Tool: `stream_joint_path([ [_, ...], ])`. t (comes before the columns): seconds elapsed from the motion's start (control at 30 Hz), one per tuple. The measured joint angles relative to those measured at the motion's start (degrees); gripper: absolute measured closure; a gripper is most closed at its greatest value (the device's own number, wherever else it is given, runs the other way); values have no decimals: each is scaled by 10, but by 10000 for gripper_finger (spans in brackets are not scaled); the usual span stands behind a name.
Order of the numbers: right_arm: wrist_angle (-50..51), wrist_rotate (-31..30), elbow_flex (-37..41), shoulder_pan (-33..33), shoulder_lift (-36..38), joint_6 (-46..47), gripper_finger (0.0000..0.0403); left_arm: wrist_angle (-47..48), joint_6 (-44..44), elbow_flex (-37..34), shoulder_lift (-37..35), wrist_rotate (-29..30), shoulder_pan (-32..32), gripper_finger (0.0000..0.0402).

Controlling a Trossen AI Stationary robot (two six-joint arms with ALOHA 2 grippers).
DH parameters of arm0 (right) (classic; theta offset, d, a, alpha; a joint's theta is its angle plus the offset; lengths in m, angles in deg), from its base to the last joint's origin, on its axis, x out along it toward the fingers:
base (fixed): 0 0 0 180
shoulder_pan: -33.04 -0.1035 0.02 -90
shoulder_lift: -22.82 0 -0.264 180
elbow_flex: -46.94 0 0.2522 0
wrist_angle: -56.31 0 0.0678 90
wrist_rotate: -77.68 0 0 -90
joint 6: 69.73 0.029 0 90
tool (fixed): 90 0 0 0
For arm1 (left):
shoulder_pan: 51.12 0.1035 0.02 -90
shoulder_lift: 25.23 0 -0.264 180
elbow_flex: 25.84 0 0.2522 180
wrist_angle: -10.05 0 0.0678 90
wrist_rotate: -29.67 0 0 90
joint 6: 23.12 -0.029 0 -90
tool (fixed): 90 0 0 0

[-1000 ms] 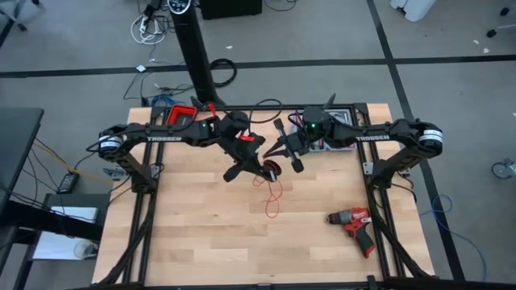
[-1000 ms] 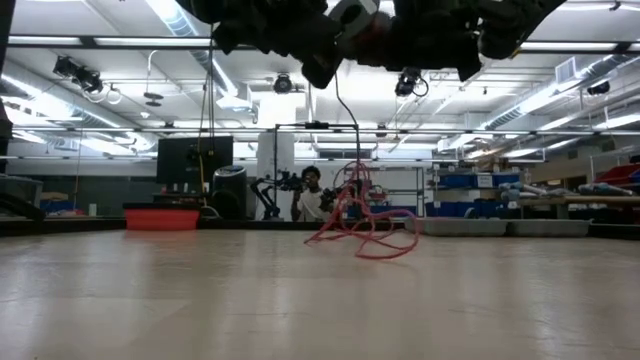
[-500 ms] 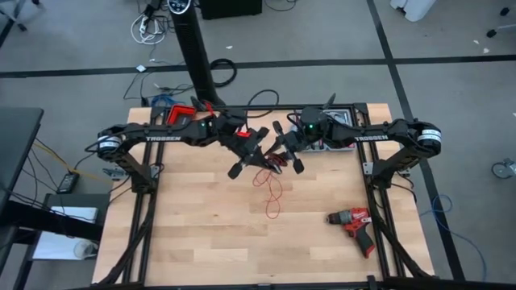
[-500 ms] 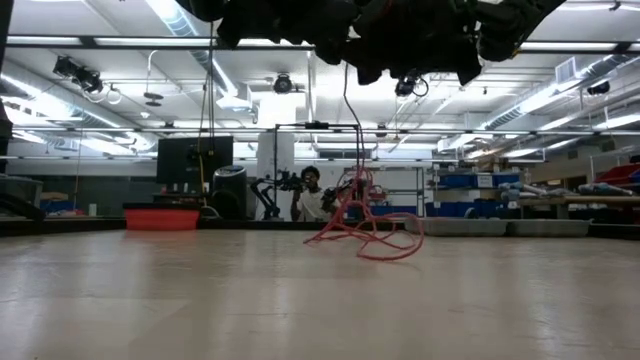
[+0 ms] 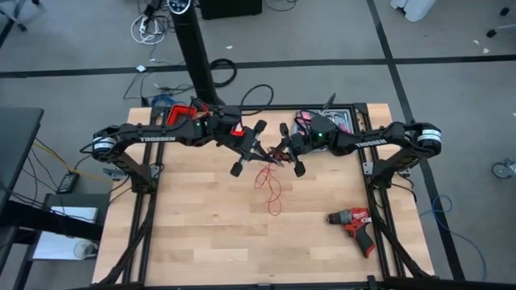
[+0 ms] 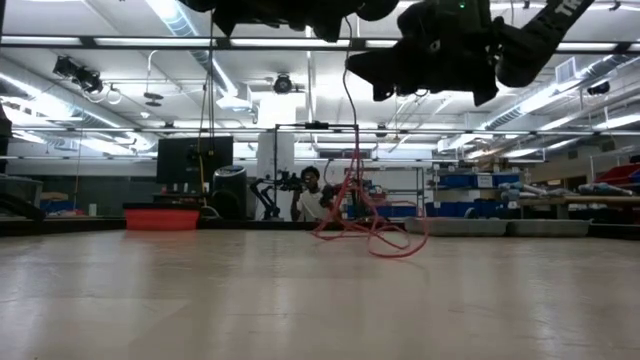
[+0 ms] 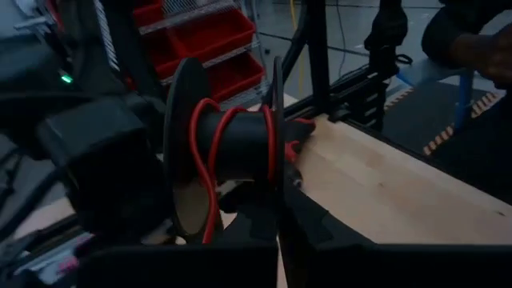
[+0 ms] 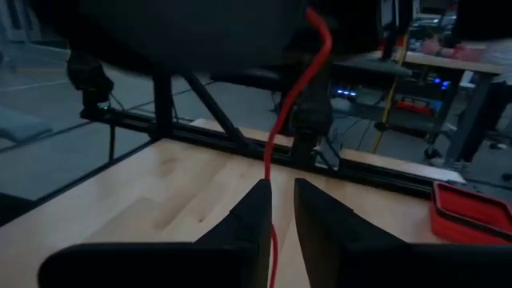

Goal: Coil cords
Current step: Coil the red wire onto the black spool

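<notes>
Overhead, both arms meet above the surface's middle, nearer the far edge. The left gripper [image 5: 248,150] has its jaws shut on a black spool [image 7: 232,144] wound with red cord [image 5: 270,187]. The right gripper [image 8: 276,200] has its jaws slightly apart with the cord running between them. The cord's loose end lies looped below on the wood.

Robotics lab: ceiling strip lights [image 6: 175,20], shelving [image 6: 470,195], workbenches [image 6: 590,200].
</notes>
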Motion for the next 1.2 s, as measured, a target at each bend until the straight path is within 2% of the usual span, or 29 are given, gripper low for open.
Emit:
stream_joint_path([
  [0.3, -2, -10, 7, -7, -11, -3, 351, -46, 0, 0, 0, 17, 0, 401],
  [0.77, -43, -16, 7, -7, -64, 5, 361, -62, 2, 0, 0, 43, -1, 401],
  [0.9, -17, -6, 7, -7, -60, 11, 395, -59, 1, 0, 0, 64, -1, 401],
  [1.03, 31, -2, 23, -7, -54, 11, 397, -33, 2, 0, -5, 81, -1, 401],
  [1.2, 41, 0, 52, -7, -36, 10, 399, 11, 1, 0, -17, 129, -1, 401],
])
